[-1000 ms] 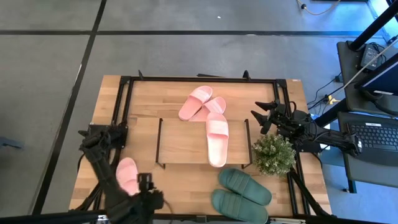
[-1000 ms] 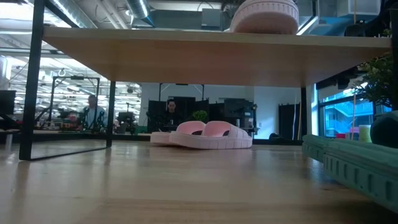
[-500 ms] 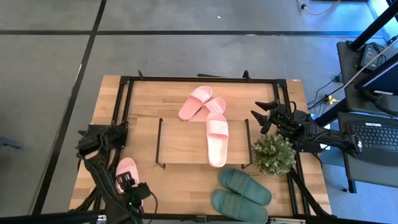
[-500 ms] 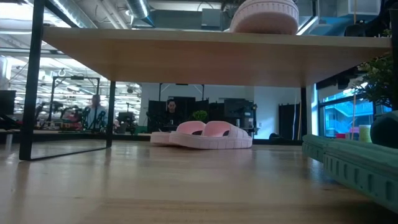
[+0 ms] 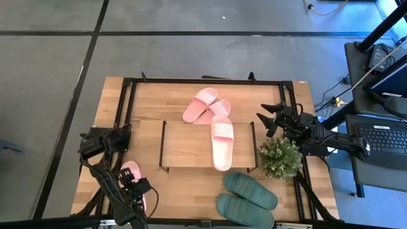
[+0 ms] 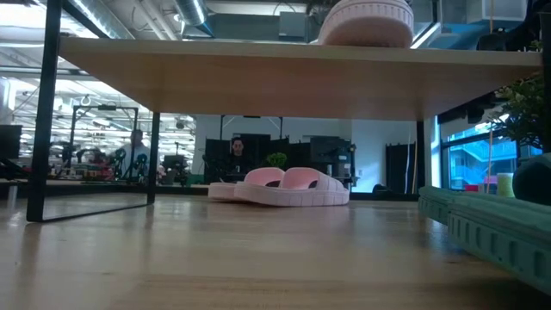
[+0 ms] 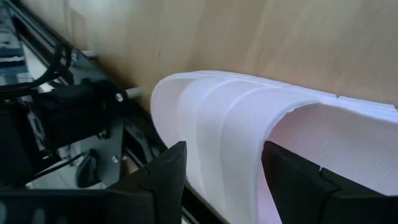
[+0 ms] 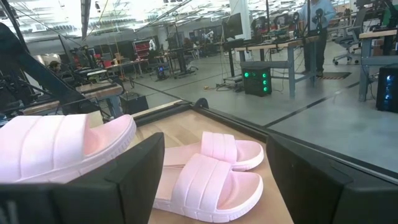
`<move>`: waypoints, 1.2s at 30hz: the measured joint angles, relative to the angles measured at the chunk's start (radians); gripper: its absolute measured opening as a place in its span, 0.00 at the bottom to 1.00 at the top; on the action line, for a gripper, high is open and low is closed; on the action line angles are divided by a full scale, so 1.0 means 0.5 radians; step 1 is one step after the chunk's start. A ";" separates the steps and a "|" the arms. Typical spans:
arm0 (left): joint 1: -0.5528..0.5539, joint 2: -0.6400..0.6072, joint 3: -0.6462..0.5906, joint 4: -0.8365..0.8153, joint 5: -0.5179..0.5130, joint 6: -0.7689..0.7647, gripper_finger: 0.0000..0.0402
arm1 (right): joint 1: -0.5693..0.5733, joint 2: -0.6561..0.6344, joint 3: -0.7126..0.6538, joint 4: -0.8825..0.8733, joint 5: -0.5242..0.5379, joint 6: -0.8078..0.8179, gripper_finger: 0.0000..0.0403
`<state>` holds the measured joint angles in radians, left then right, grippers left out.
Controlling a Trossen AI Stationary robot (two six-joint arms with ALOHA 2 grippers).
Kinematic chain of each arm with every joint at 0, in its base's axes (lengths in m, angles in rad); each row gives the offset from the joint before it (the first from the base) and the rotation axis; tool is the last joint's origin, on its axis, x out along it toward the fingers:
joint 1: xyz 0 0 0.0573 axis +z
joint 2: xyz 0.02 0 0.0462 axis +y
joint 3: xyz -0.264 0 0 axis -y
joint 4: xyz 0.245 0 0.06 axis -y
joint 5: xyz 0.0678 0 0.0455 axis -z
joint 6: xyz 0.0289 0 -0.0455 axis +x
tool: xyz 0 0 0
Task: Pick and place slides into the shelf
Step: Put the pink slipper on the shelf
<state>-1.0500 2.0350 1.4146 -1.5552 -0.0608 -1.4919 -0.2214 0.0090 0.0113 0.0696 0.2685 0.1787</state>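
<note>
At the worktop's (image 5: 102, 95) near-left corner, as I watch from the overhead camera, my left gripper (image 5: 135, 191) hovers over a single light pink slide (image 5: 129, 173) lying near the front edge. Its wrist camera shows the jaws spread, one dark finger (image 7: 163, 176) on each side of the slide's wide strap (image 7: 231, 134), not yet closed on it.

Moving right, the shelf (image 5: 184, 147) stands at the middle of the worktop, its light wooden board carried on thin black wire legs. One pink slide (image 5: 222, 140) rests on its right end, the heel hanging past the front edge; from the level camera that slide (image 6: 366, 21) shows above the board. Behind the shelf, a pair of pink slides (image 5: 206, 105) lies on the worktop, one partly overlapping the other. Before the shelf and to the right, the dark green pair (image 5: 247, 198) lies side by side near the front edge.

Farther right, a small potted plant (image 5: 280, 157) stands just beside the shelf's right end. My right gripper (image 5: 269, 119) waits behind the plant near the worktop's right edge, jaws spread wide and holding nothing, pointed towards the pink pair.
</note>
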 joint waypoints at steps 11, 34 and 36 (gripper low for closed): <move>0.005 0.000 -0.013 0.038 -0.014 0.003 0.50 | 0.001 0.000 0.000 0.000 0.000 -0.001 0.70; 0.022 0.000 -0.015 0.004 -0.060 -0.055 0.03 | 0.001 0.000 0.000 0.000 0.000 -0.001 0.70; 0.034 -0.001 -0.015 -0.001 -0.060 -0.097 0.03 | 0.000 0.000 0.000 0.000 0.000 -0.001 0.70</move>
<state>-1.0328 2.0346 1.4071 -1.5555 -0.0906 -1.5406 -0.2213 0.0090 0.0113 0.0696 0.2686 0.1783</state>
